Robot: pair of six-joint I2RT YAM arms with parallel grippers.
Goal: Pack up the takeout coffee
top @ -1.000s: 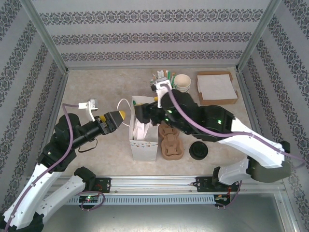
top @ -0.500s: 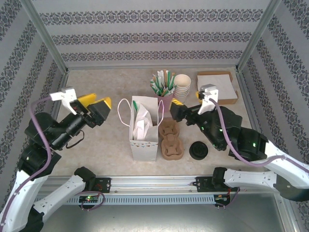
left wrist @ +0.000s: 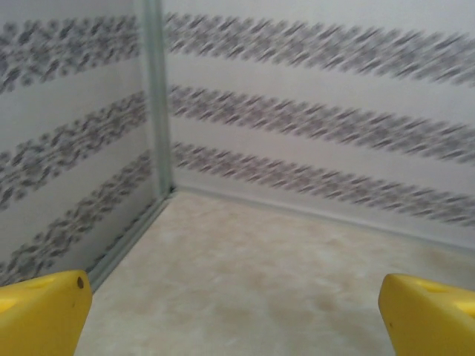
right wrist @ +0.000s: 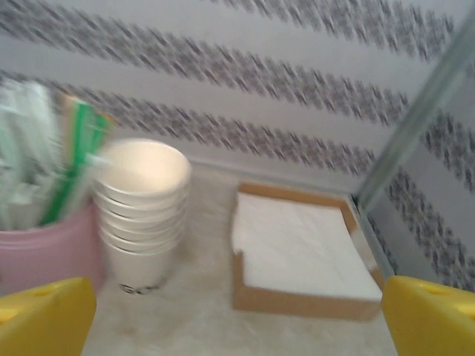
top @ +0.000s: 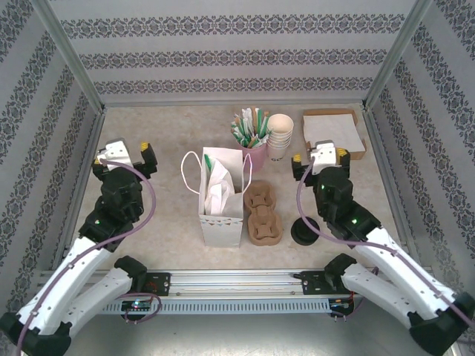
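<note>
A white paper bag point(top: 220, 202) stands upright mid-table with a white napkin and a green straw showing inside. A brown cardboard cup carrier point(top: 263, 216) lies just right of it, and black lids point(top: 305, 231) sit further right. The stack of paper cups point(top: 280, 133) point(right wrist: 141, 211) stands at the back. My left gripper point(top: 122, 157) point(left wrist: 237, 326) hovers left of the bag, open and empty, facing the back left corner. My right gripper point(top: 319, 154) point(right wrist: 237, 326) is right of the cups, open and empty, facing the cups and napkin box.
A pink cup of straws and stirrers point(top: 251, 135) point(right wrist: 44, 245) stands beside the paper cups. A brown box of white napkins point(top: 332, 133) point(right wrist: 300, 252) sits at the back right. Patterned walls and metal posts enclose the table.
Both arms have pulled back from the bag to their own sides. The right gripper, earlier over the bag's mouth, now points at the cups with its jaws wide.
</note>
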